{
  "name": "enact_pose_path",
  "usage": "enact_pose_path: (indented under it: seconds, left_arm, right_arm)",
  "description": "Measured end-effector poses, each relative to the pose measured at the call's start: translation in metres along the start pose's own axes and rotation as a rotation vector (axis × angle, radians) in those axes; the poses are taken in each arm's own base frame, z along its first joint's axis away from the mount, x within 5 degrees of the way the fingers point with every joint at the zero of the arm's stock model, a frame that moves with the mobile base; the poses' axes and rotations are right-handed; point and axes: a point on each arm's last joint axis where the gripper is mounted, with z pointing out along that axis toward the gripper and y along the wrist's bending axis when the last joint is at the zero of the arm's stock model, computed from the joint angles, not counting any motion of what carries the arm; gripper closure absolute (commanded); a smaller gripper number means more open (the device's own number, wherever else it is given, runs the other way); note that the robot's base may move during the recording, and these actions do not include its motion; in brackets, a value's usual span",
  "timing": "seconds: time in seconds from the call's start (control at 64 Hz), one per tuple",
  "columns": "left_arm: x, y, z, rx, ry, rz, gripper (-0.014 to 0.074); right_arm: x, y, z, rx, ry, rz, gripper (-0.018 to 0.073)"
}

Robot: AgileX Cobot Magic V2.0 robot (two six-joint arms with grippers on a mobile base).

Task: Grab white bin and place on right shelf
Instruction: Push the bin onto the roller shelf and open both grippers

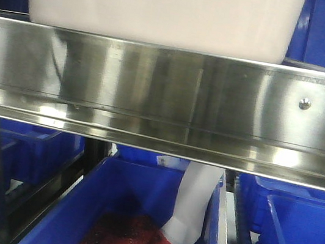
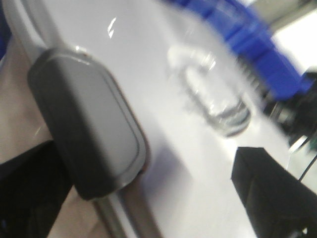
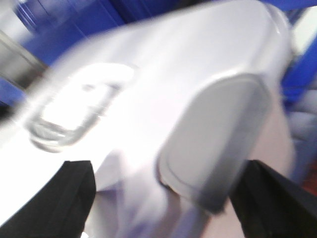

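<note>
The white bin (image 1: 161, 10) is seen just above the front rail of the right shelf (image 1: 168, 86). Its grey handles (image 2: 89, 124) are straddled by the left gripper (image 2: 148, 163) and right gripper (image 3: 163, 168), probably for balance; clamping cannot be told.

Left claw (image 2: 148, 163), black matte blocky fingers (image 2: 272, 198), right claw (image 3: 166, 173), 2 black angular fingers (image 3: 59, 203), edges blurred

Blurred pinkish-white plastic tub (image 3: 148, 99), its grey rounded handle (image 3: 218, 139) between the right claw's (image 3: 171, 198) black, spread fingers (image 3: 69, 198)
</note>
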Motion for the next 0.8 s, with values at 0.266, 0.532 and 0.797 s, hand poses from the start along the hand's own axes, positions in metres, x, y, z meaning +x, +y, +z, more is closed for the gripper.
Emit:
enact_pose_path:
  seconds: [0.266,0.532,0.797]
  left_arm:
    - [-0.001,-0.014,-0.017,-0.191,0.100,0.116,0.0064]
    - [0.004,-0.039,-0.039,-0.294,0.102,0.198,0.0160]
    - [0.022,-0.107,-0.075,-0.300,0.009,0.339,0.0322]
  right_arm:
    - [-0.012,0.001,-0.009,0.126,0.014,-0.139,-0.0070]
    - [-0.014,0.018,-0.032,0.206,0.016,-0.286,-0.0038]
    - [-0.007,0.068,-0.077,0.177,-0.002,-0.381,0.0388]
